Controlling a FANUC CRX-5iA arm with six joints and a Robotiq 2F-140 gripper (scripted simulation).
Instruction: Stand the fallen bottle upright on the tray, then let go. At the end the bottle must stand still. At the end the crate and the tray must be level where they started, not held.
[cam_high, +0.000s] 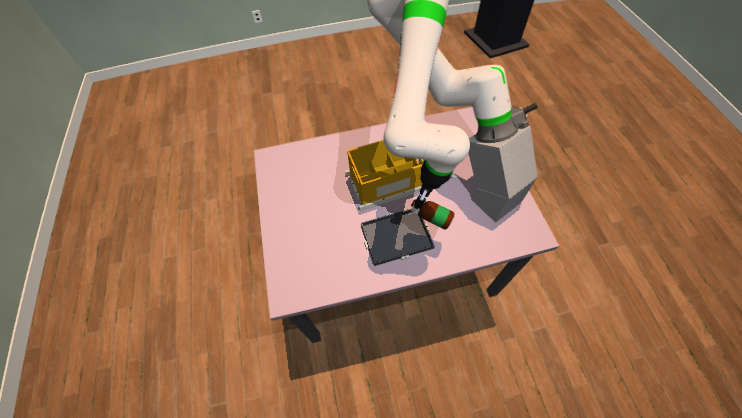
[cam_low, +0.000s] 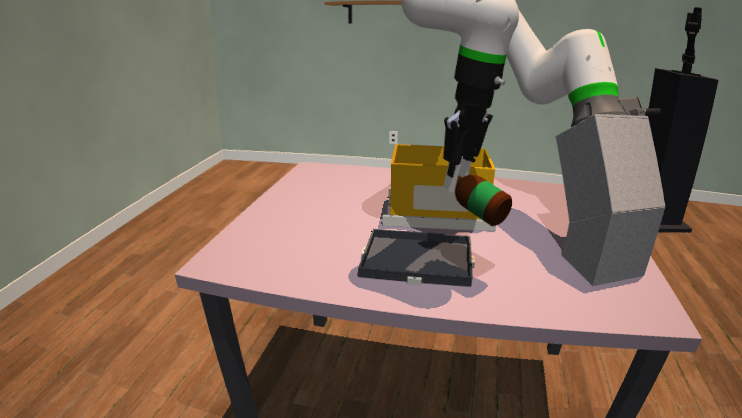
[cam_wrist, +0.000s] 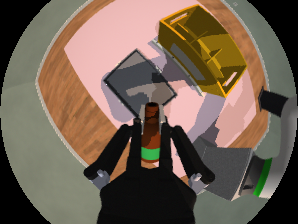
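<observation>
Taking the dark shallow rectangular tray as the landmark and reading the exterior view from left to right: the tray lies flat on the pink table top, with nothing standing in it. Just behind it sits the yellow open-topped crate on its pale base, level and untouched. Above the tray's right rear corner hangs the black two-finger gripper, its fingers pinched on the neck end of the brown bottle with a green band. The bottle is lifted off the table and tilted, base pointing down and to the right, away from the tray.

By my judgement the pick-up is done. Left to do: swing the bottle upright, bring it over the tray, set it down on its base, release and withdraw.
</observation>
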